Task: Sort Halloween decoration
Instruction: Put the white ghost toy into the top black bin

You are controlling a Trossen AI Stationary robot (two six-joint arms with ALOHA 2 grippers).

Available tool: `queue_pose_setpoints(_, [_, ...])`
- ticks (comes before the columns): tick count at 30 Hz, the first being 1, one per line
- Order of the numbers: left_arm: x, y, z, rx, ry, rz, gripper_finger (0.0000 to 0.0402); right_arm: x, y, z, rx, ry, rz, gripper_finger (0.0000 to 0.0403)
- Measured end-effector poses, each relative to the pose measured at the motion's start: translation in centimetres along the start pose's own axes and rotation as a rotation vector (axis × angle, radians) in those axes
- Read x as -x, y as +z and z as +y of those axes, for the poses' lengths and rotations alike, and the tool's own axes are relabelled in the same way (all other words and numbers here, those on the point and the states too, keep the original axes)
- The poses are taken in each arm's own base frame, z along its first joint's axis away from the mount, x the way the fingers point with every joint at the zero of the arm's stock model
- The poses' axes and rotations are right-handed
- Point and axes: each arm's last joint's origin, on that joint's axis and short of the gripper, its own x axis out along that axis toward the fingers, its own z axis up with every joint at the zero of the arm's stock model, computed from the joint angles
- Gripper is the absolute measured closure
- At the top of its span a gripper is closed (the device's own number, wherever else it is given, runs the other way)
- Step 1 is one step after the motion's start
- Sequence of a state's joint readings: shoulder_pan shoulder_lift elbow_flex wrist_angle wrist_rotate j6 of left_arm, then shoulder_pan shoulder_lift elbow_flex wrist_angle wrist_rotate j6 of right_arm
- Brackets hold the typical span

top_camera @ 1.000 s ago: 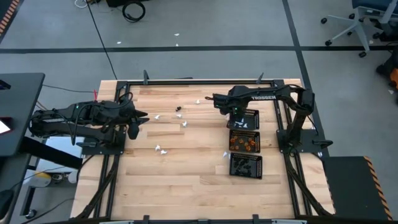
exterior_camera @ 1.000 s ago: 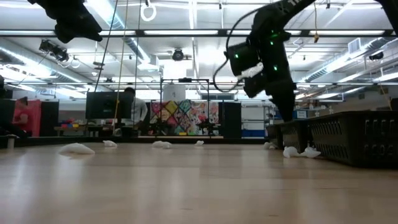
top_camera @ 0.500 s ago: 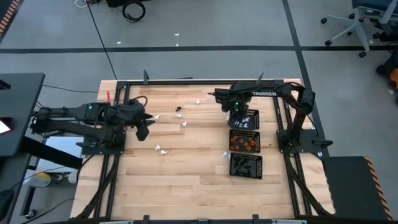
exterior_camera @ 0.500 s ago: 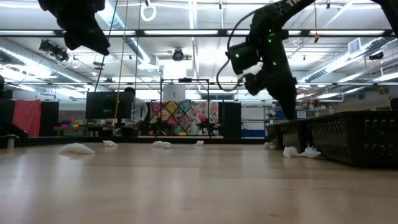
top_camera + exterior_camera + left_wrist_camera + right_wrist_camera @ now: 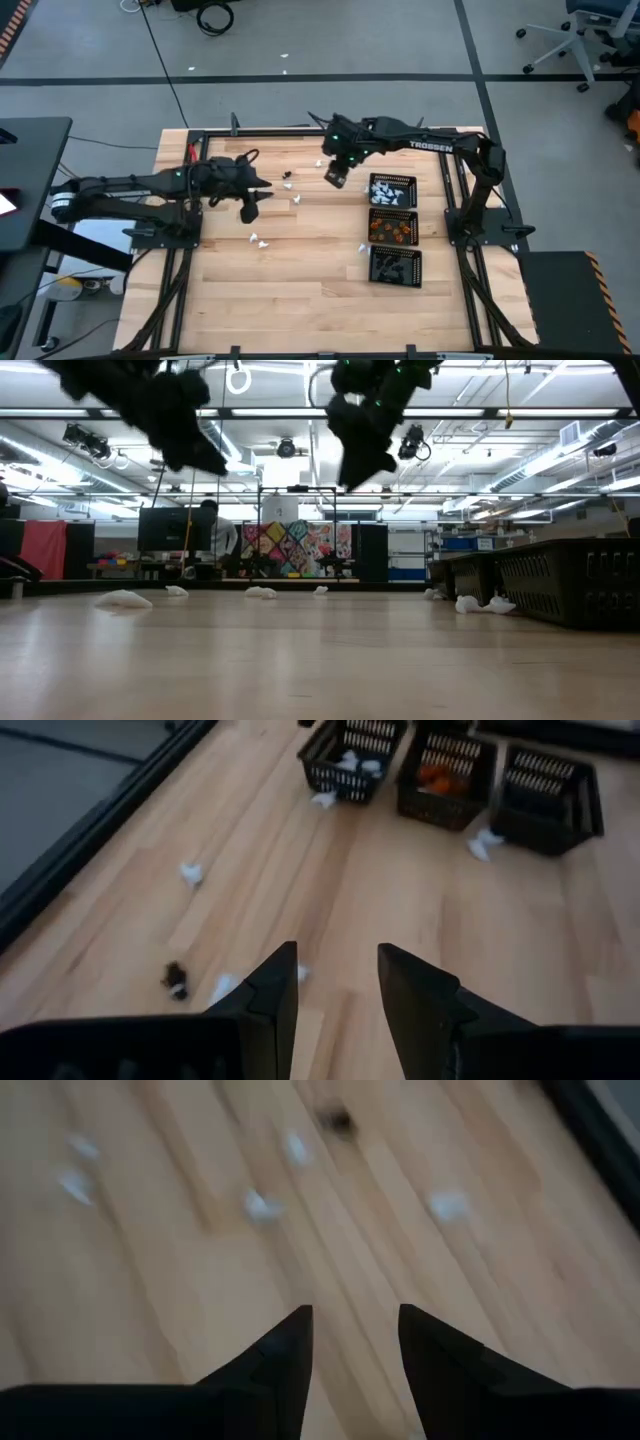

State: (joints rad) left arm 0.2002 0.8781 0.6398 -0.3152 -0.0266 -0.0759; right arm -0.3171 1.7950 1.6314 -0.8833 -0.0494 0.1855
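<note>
Small white trinkets (image 5: 258,240) and one black trinket (image 5: 287,182) lie scattered on the wooden table (image 5: 300,300). My left gripper (image 5: 250,207) hangs open above the table's left middle. In the left wrist view a white trinket (image 5: 302,973) lies just past its open fingers and the black one (image 5: 176,978) lies off to the side. My right gripper (image 5: 335,176) hangs open, left of the trays. Beyond its fingers, the right wrist view shows white trinkets (image 5: 262,1205) and the black trinket (image 5: 335,1120). Neither gripper holds anything.
Three black mesh trays stand in a row at the right: one with white pieces (image 5: 373,190), one with orange pieces (image 5: 372,228), one with black pieces (image 5: 373,266). A white trinket (image 5: 363,248) lies beside them. A black frame (image 5: 300,131) borders the table.
My right gripper has risen from over the far tray and swung toward the table's left. My left gripper has reached out toward the table's right and come lower. The trinkets on the table have stayed where they were.
</note>
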Motion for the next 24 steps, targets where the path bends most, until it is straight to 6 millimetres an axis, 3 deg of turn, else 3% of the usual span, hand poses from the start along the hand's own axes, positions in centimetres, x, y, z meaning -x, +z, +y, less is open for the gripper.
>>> queue_pose_setpoints(6, [-2.6,-4.9,1.8,0.028,0.044,-0.099,0.0276,0.4,0.8,3.1,0.02,0.067,-0.121,0.0249])
queue_pose_setpoints(14, [-3.6,-10.4,2.5,0.096,0.072,-0.033,0.0276,-1.0,0.7,6.6,0.16,0.056,-0.315,0.0249])
queue_pose_setpoints(17, [-3.6,-10.9,2.6,0.176,0.077,-0.022,0.0276,-2.6,0.3,6.5,0.181,0.071,-0.399,0.0249])
queue_pose_setpoints(24, [-3.5,-9.4,2.5,0.277,0.068,-0.071,0.0276,-6.6,-1.8,3.5,0.206,0.137,-0.489,0.0247])
